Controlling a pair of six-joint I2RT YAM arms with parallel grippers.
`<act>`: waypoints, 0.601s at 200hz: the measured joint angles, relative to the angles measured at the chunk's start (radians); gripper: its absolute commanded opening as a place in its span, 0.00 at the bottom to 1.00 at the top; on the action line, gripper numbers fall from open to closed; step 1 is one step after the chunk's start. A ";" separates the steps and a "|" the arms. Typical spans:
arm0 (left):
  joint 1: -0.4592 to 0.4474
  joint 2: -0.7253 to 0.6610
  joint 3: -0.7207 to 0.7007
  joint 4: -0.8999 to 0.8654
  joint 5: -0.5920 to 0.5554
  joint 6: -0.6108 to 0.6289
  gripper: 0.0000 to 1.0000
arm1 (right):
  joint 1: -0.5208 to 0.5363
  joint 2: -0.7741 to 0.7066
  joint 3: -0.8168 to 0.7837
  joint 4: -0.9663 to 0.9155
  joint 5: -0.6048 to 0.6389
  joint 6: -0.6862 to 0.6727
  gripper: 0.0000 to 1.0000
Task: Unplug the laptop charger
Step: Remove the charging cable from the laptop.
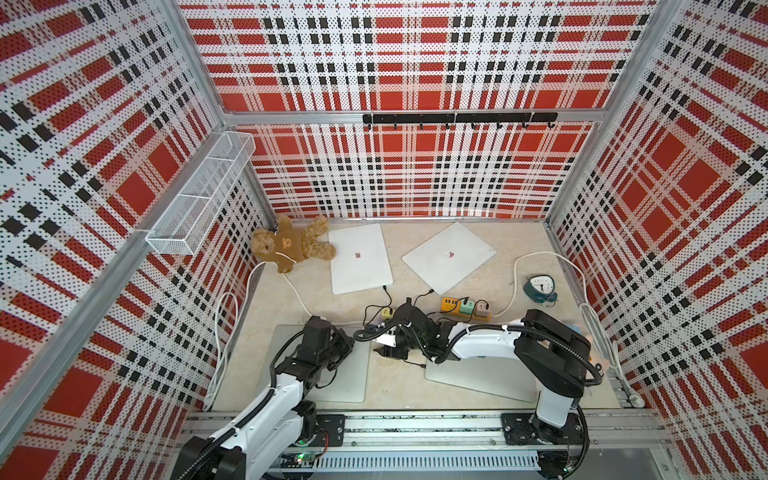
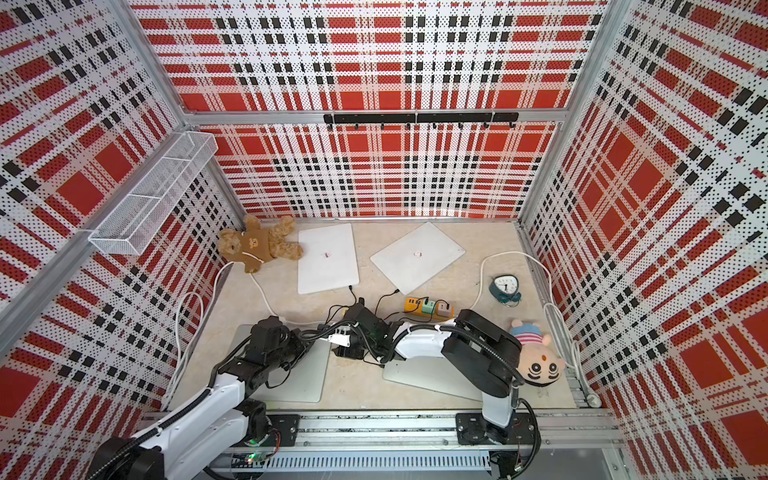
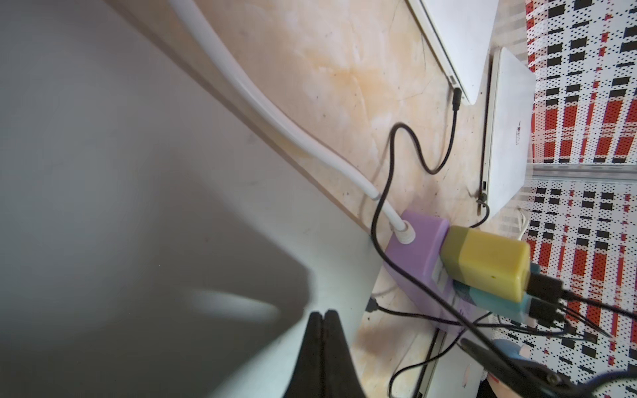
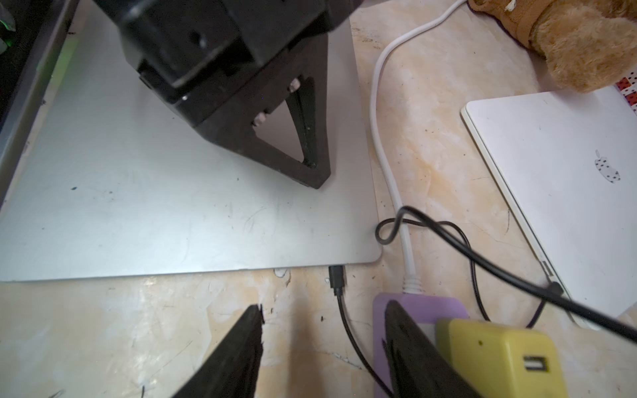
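Right claw [image 4: 324, 305] hangs released, spread wide above the marbled worktop [image 4: 138, 327] with nothing between its tips. Just ahead of that gap, the black charger plug [image 4: 336, 277] sits plugged into the edge of the grey laptop [image 4: 155, 213]. Its black cable [image 4: 348, 330] trails past a purple power strip [image 4: 434, 308]. Left claw [image 4: 319, 181] is clenched and empty, tips down on that laptop's lid near the corner.

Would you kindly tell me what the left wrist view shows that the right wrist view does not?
Only the left wrist view: a teal charger block and a second white closed laptop by the plaid wall. Only the right wrist view: the brown plush teddy bear and the open right gripper. Both: the purple power strip, yellow charger block, thick white cable and grey closed laptop.
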 measured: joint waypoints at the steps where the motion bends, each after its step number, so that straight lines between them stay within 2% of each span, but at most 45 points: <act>1: 0.000 0.000 -0.002 0.001 0.000 0.000 0.00 | 0.000 0.000 0.000 0.000 0.000 0.000 0.58; 68: -0.006 0.003 -0.030 0.053 0.006 -0.014 0.00 | 0.001 0.041 0.070 -0.054 0.013 -0.003 0.54; 120: 0.000 -0.035 -0.090 0.133 0.024 -0.045 0.00 | 0.003 0.061 0.080 -0.077 0.027 -0.007 0.46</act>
